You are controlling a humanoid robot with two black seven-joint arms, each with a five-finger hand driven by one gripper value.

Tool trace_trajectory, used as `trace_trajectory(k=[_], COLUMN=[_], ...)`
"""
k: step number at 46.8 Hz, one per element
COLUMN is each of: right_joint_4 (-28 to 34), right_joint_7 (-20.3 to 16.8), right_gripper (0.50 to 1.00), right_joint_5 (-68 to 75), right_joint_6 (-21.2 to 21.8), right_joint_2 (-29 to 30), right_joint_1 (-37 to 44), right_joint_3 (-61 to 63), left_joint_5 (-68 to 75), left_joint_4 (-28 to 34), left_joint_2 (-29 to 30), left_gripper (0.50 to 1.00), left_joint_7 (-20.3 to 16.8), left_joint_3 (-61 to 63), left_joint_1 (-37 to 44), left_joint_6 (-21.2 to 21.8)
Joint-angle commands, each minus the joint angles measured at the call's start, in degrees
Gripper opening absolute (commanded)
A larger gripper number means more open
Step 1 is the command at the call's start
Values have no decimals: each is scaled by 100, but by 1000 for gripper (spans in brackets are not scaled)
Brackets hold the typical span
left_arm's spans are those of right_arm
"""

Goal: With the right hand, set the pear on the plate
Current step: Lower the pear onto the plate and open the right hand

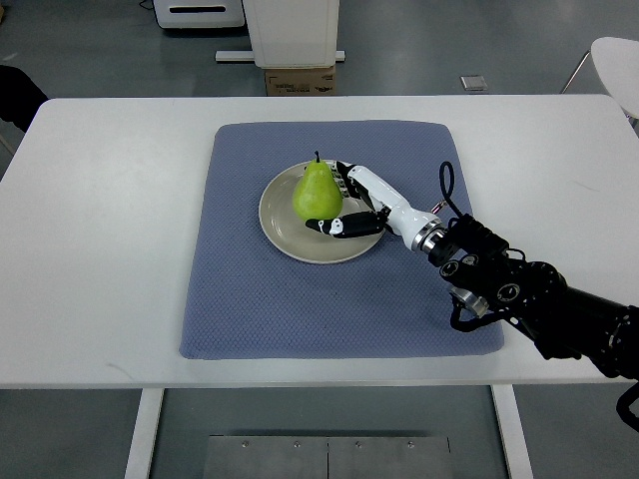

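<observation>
Pear: green, upright with its stem up; stands on the plate, left of the dish's middle and toward the far rim.
Plate: round, beige; sits on the blue mat, a little toward the mat's far half; bare dish shows at the left and near sides of the pear.
Right hand: white with black fingers; arm comes in from the lower right corner and crosses the mat's near right part; the hand lies over the plate's right side, just beside the pear.
Grasp: fingers partly curled about the pear's right flank, thumb reaching under its near side, other fingers behind it; whether they press the fruit or only cup it I cannot tell.
Mat: blue-grey, squarish; wide bare margins left of and nearer than the plate; its right edge lies partly under the black forearm.
Table: white; broad bare bands left and right of the mat, a narrow strip along the near edge.
Beyond the far edge: a cardboard box on the floor under a white stand.
</observation>
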Motion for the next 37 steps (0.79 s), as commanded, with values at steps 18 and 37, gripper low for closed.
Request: trace_trajectory(k=[18, 37], right_joint_4=[1, -43], right_joint_7=[0, 0], right_gripper=[970, 987], right_joint_5=[0, 17], right_joint_6=[0, 9], right_joint_2=[0, 0], right_joint_1=[17, 60], right_joint_3=[0, 53], left_joint_5=[0, 0], left_joint_4=[0, 0], left_joint_2=[0, 0], left_gripper=[1000, 1000], left_joint_7=[2, 2], left_joint_3=[-5, -5], left_joint_1=[0, 0], left_joint_6=[0, -9])
